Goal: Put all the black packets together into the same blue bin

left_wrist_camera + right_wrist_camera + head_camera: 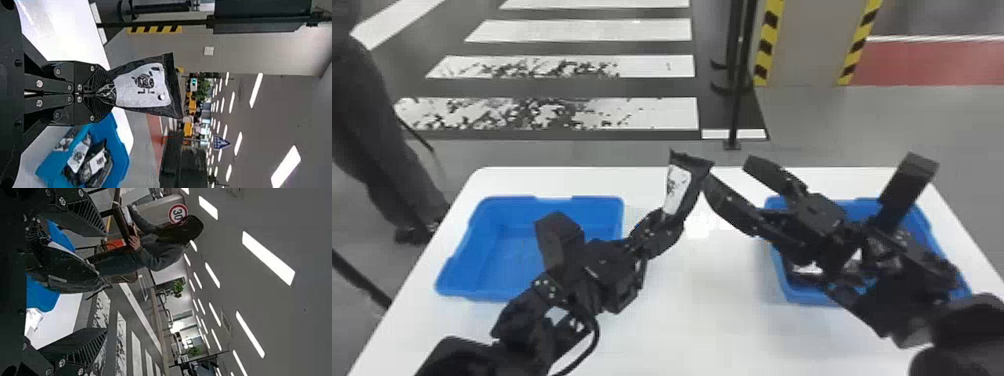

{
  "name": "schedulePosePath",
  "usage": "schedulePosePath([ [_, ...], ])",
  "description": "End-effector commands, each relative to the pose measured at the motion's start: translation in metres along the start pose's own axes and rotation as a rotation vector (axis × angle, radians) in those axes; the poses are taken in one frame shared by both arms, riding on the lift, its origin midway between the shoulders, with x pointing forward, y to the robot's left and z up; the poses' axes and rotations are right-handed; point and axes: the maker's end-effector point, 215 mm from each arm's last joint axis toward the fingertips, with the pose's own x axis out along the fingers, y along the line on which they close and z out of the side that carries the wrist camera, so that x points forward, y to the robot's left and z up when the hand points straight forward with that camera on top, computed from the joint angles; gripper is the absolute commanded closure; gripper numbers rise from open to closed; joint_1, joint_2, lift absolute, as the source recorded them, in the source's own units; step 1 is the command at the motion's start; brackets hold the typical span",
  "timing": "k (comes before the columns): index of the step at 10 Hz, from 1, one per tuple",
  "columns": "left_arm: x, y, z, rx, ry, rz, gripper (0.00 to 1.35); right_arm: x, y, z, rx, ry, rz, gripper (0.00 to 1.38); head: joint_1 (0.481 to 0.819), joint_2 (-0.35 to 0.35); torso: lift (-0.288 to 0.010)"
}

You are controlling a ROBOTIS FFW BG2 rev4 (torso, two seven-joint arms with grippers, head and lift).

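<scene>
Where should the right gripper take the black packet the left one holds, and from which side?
Probably by the wide upper end, coming from the robot's right, the open right gripper closing on both flat faces: the black packet stands up with that end free, while the left gripper pinches its narrowed lower end.

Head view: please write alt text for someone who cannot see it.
The robot's left gripper holds a black packet above a white table, close to the open right gripper. Two blue bins stand on the table, one at the left, one at the right with more packets inside, partly hidden by the right arm.
</scene>
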Motion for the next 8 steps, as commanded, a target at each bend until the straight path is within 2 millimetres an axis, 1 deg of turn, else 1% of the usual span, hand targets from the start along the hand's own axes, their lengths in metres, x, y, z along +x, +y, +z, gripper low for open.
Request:
schedulePosePath([
  [1,0.009,-0.025,0.007,-0.012,-0.018,-0.058,1.21,0.013,0.002,-0.002,-0.005,0.008,0.016,0.17,0.695,0.005,-0.11],
  [2,0.013,-0.034,0.008,-0.013,-0.019,-0.077,1.21,0.017,-0.001,-0.003,-0.008,0.012,0.017,0.17,0.695,-0.008,-0.11],
  [3,0.013,-0.036,0.009,-0.014,-0.021,-0.082,1.21,0.019,-0.002,-0.008,-0.009,0.022,0.017,0.18,0.695,-0.02,-0.11],
  [4,0.011,-0.034,0.009,-0.014,-0.025,-0.076,1.21,0.02,-0.001,-0.013,-0.007,0.039,0.019,0.38,0.695,-0.023,-0.11],
  [5,0.01,-0.032,0.01,-0.011,-0.029,-0.072,1.21,0.02,-0.001,-0.023,-0.004,0.082,0.014,1.0,0.695,-0.022,-0.11],
  [6,0.01,-0.03,0.011,-0.01,-0.031,-0.07,1.21,0.02,0.003,-0.028,-0.003,0.111,0.011,1.14,0.695,-0.017,-0.11],
  [7,0.01,-0.029,0.01,-0.009,-0.029,-0.067,1.21,0.022,0.009,-0.029,-0.016,0.133,0.019,1.15,0.695,-0.01,-0.11],
  [8,0.01,-0.029,0.013,-0.006,-0.036,-0.067,1.21,0.023,0.011,-0.03,-0.022,0.14,0.023,1.18,0.695,-0.007,-0.11],
])
